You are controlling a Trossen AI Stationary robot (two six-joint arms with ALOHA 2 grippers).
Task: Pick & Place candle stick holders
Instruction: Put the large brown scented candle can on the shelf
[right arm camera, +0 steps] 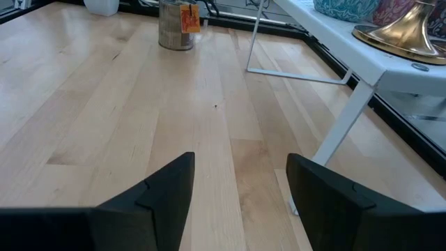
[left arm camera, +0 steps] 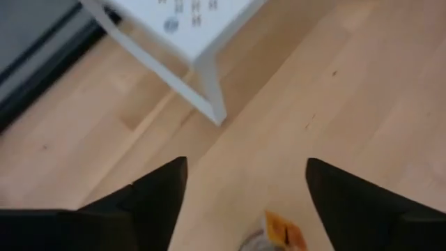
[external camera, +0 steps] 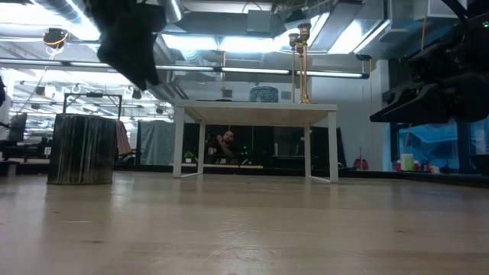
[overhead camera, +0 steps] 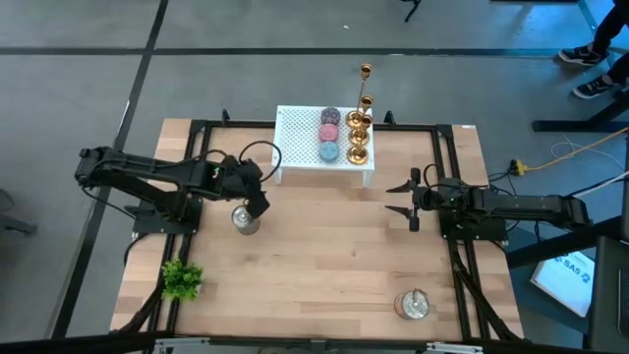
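Gold candle stick holders (overhead camera: 360,126) of differing heights stand on their round bases at the right end of a small white table (overhead camera: 295,162). Their stems also show in the low view (external camera: 303,61), and one base in the right wrist view (right arm camera: 404,31). My left gripper (overhead camera: 257,205) hangs open just above a silver tin (overhead camera: 245,218), left of the white table. The left wrist view shows its fingers (left arm camera: 245,164) spread apart, with the tin's top (left arm camera: 275,233) below them. My right gripper (overhead camera: 391,198) waits open, right of centre, away from the holders.
Pink, blue and purple discs (overhead camera: 329,133) lie on the white table beside the holders. A second silver tin (overhead camera: 414,305) stands near the front right, and a small green plant (overhead camera: 182,278) at the front left. Bare wood (overhead camera: 324,256) lies between the arms.
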